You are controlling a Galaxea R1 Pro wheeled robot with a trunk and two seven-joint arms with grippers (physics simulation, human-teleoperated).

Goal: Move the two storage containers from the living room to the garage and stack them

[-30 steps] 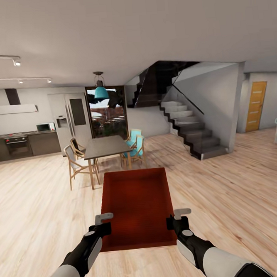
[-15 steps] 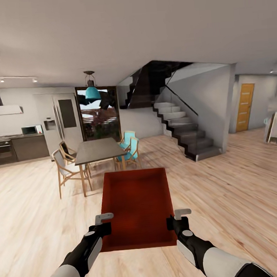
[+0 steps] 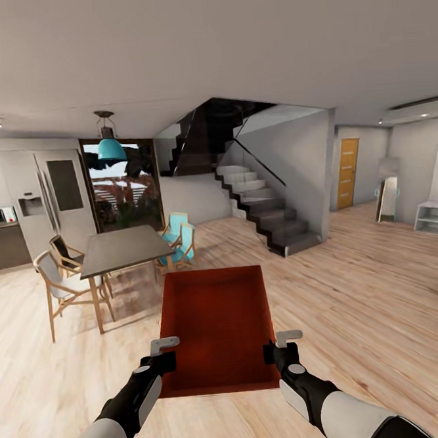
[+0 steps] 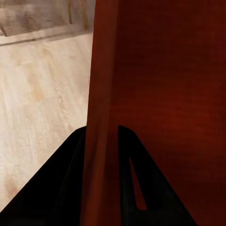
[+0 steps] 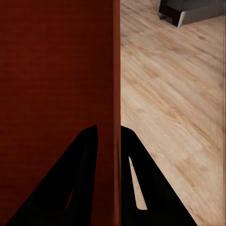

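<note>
An orange-red open-top storage container point(image 3: 217, 324) is held level in front of me, above the light wood plank floor point(image 3: 370, 299). My left gripper point(image 3: 165, 360) is shut on its left wall, and the left wrist view shows the thin wall point(image 4: 101, 141) pinched between the dark fingers. My right gripper point(image 3: 280, 352) is shut on the right wall point(image 5: 116, 117), one finger on each side of it. The second container and the garage are out of view.
A dark dining table point(image 3: 126, 248) with wood and teal chairs point(image 3: 181, 238) stands ahead on the left. A dark staircase point(image 3: 261, 206) rises ahead at centre. An orange door point(image 3: 348, 172), a mirror point(image 3: 388, 199) and a low white shelf point(image 3: 436, 218) are at the right.
The whole view has swung to the right: table, stairs and orange door slid left in the picture, and the shelf came into sight. Both grippers and the container kept their places.
</note>
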